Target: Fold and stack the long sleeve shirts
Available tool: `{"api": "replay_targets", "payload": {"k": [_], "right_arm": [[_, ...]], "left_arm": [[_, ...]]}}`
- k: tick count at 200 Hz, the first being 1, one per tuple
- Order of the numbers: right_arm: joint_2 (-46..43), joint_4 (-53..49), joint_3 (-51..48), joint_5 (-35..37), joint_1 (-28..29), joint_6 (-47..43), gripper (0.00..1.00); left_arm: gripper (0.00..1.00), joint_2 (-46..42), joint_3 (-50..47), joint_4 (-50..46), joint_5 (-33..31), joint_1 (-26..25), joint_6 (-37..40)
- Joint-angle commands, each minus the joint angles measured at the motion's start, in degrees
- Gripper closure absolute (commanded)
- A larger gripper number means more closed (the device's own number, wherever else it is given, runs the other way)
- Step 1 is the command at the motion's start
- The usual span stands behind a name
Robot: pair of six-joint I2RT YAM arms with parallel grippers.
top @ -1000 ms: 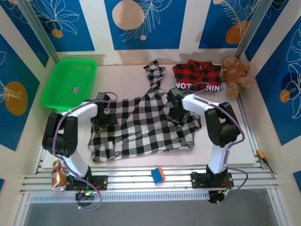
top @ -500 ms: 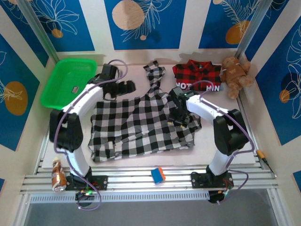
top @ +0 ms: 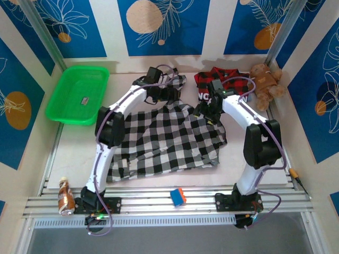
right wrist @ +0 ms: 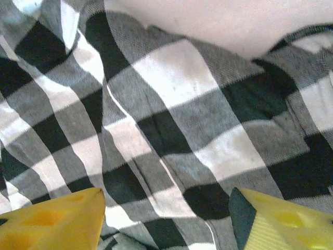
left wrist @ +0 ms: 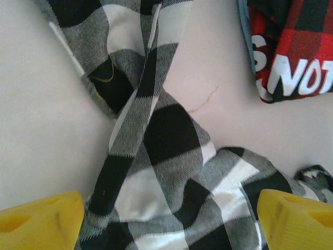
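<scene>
Our left end effector (left wrist: 170,220), arm stretched forward, hangs spread wide over a sleeve of the checked shirt (top: 159,143); our right end effector (right wrist: 169,219), also spread, hovers above its body. We see the red plaid shirt (top: 235,83) just beyond, by a teddy bear (top: 265,83).

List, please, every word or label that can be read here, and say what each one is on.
"NOT": white letters on the red shirt, running off the edge of the left wrist view; the top view shows further letters, too partly covered to read.
Label in the basket: too small to read.
Print on the can: too small to read.
</scene>
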Motion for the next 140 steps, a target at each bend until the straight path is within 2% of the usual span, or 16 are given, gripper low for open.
{"api": "replay_targets", "payload": {"k": [1, 72, 82, 95, 123, 140], "right_arm": [[2.2, 2.2, 1.7, -4.0, -0.8, -0.9, 0.35], [4.6, 4.2, 2.5, -6.8, -2.8, -2.2, 0.35], [4.6, 4.5, 2.4, -7.2, -2.8, -2.1, 0.35], [4.5, 4.9, 2.2, -7.7, -2.7, -1.8, 0.36], [4.4, 5.9, 1.1, -8.2, -2.3, -1.1, 0.36], [5.0, 6.5, 0.7, -8.5, -2.0, -0.7, 0.36]], "left_arm": [[0.14, 4.7, 9.0, -6.3, -2.5, -0.9, 3.1], [0.18, 13.8, 17.0, -6.2, -4.1, -1.4, 2.7], [0.21, 14.5, 17.5, -6.0, -4.3, -1.3, 2.7], [0.32, 15.1, 18.3, -5.3, -3.7, -1.3, 2.7], [0.74, 14.6, 18.4, -3.7, -3.2, -1.1, 3.0], [0.88, 13.0, 18.3, -4.5, -4.6, -0.8, 4.3]]}}
